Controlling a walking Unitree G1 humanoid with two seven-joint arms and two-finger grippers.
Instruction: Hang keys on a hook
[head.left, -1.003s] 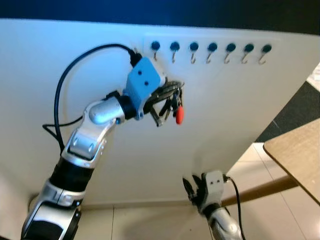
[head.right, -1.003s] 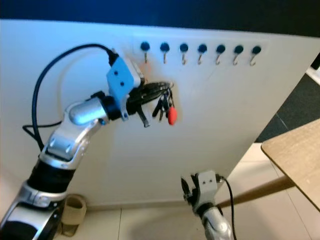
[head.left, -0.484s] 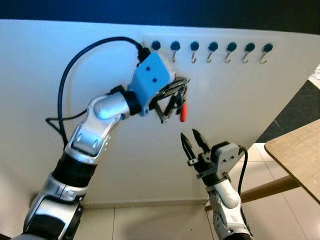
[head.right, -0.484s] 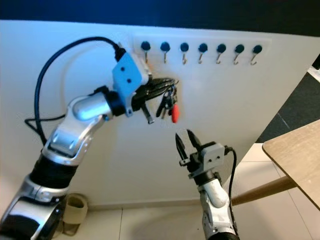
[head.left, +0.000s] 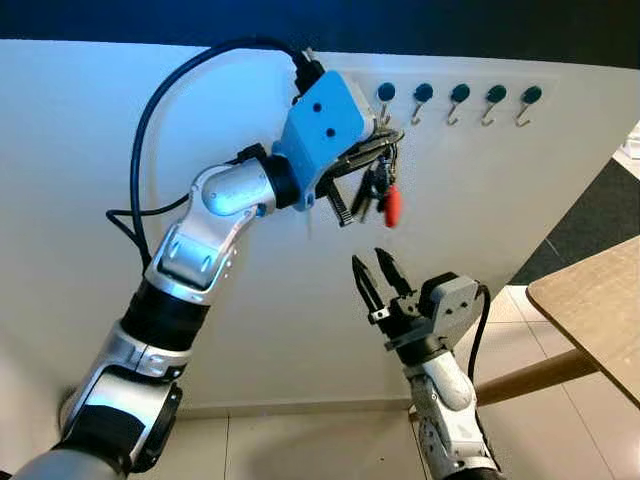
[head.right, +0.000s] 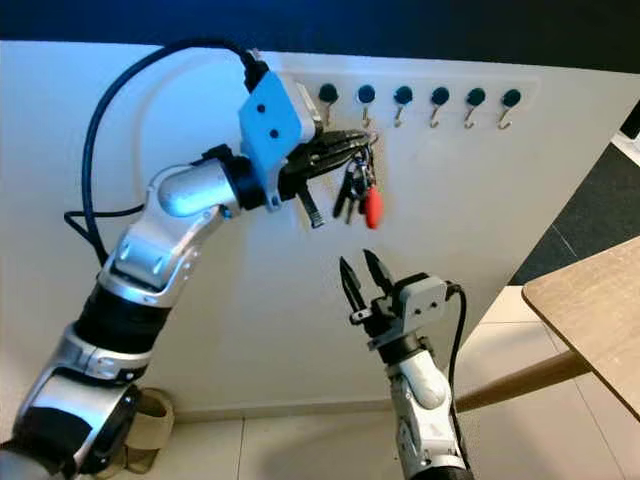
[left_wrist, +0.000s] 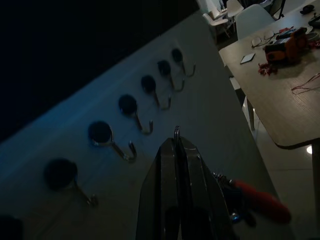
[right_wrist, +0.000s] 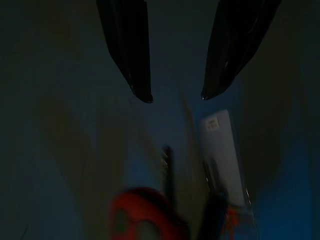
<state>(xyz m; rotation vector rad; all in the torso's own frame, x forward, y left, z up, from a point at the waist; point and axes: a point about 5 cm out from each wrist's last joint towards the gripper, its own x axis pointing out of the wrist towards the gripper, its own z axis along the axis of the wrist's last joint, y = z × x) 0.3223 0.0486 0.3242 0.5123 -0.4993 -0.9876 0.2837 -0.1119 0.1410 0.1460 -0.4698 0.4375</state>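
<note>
L gripper (head.left: 385, 150) raised w/ keys (head.left: 383, 190) nearer hooks (head.left: 455, 104); maybe touching.

bare white wall (head.left: 480, 200) lies behind left hand (head.left: 385, 140) and hooks (head.left: 457, 105).

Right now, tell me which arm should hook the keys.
Left. Its pincer is shut on the keys, right beside the hooks. The right pincer is open and empty, lower down.

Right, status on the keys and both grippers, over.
Left gripper shut on keys, raised at the hooks. Right gripper open below. Nothing between keys and hooks.
</note>
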